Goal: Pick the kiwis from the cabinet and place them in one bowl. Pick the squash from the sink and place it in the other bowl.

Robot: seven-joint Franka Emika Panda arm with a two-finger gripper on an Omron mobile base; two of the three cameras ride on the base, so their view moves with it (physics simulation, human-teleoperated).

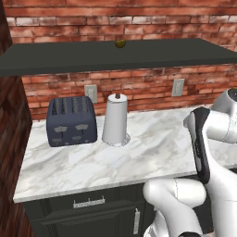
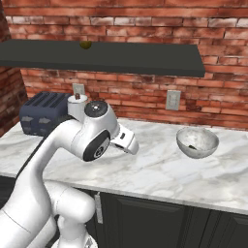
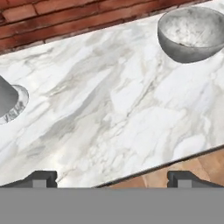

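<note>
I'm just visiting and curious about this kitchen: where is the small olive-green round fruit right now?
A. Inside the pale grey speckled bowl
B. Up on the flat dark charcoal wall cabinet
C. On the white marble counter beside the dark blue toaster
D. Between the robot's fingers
B: the small olive-green kiwi sits on top of the dark charcoal wall cabinet, above the white paper-towel roll.

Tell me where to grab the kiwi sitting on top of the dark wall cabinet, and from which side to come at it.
Grip the kiwi across its rounded middle, probably coming in from the front and slightly above. It sits on the flat top of the cabinet near the brick wall, so the back is blocked. The gripper is open wide over the counter, and looks wide enough for such a small fruit.
</note>
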